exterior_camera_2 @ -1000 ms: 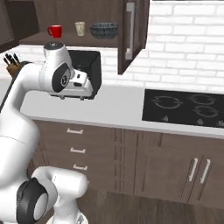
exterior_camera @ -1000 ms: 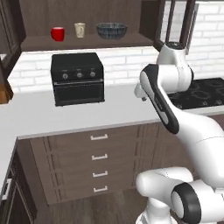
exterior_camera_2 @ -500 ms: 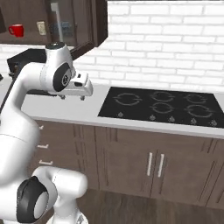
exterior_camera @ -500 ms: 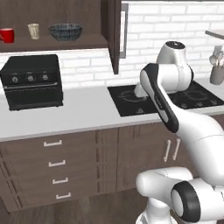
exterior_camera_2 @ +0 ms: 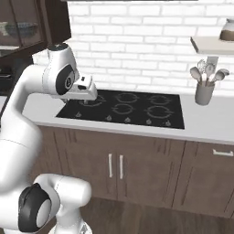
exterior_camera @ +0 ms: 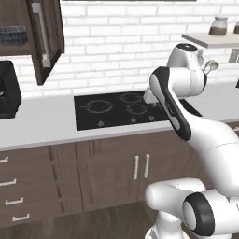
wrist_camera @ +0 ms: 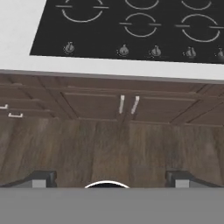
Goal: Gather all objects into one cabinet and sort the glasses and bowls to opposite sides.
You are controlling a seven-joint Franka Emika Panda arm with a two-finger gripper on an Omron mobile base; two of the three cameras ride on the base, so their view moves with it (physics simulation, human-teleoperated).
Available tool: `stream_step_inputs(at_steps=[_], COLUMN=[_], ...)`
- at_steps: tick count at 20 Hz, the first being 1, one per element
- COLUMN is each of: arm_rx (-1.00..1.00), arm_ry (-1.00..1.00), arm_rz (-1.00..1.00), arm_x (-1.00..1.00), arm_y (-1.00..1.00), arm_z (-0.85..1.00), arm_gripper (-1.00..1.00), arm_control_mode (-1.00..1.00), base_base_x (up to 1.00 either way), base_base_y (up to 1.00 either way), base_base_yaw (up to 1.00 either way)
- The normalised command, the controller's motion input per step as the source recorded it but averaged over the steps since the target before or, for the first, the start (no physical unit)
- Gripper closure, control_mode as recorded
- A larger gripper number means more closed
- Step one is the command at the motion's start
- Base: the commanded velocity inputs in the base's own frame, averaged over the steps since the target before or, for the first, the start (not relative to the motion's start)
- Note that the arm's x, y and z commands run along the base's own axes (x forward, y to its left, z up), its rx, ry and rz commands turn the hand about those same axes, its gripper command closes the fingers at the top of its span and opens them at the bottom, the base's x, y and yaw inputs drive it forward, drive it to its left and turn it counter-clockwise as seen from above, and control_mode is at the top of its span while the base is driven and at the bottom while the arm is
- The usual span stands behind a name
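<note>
1. The gripper (wrist_camera: 112,177) is empty, its two dark fingers spread wide. It is folded close in front of the arm and looks down over the front edge of the cooktop (wrist_camera: 131,26) toward the lower cupboard doors (wrist_camera: 127,105) and the wooden floor.
2. The cabinet (exterior_camera: 44,37) hangs up on the wall, far to the left of the gripper and higher — its door (exterior_camera: 46,39) stands open with the long grey bar handle upright.
3. Inside, at the left edge of the left base view, I see one bowl (exterior_camera: 11,33), dark with pale stripes; it also shows dimly behind the glass (exterior_camera_2: 20,28) in the right base view.
4. Count from here: one bowl, no cups that I can make out.
5. My judgement: the next move turns on this one thing — the shelf lies well apart, up and left of the fingers.
</note>
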Motion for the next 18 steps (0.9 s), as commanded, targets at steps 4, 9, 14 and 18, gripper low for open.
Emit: stream_step_inputs(at_steps=[4,9,14,18], arm_rx=[0.00,0.00,0.00,0.00], arm_ry=[0.00,0.00,0.00,0.00], arm_rz=[0.00,0.00,0.00,0.00], arm_x=[0.00,0.00,0.00,0.00], arm_y=[0.00,0.00,0.00,0.00], arm_z=[0.00,0.00,0.00,0.00], arm_gripper=[-1.00,-1.00,-1.00,-1.00], arm_control_mode=[1.00,1.00,1.00,1.00], base_base_x=[0.01,0.00,0.04,0.14], base_base_y=[-1.00,-1.00,-1.00,-1.00], base_base_yaw=[0.00,0.00,0.00,0.00])
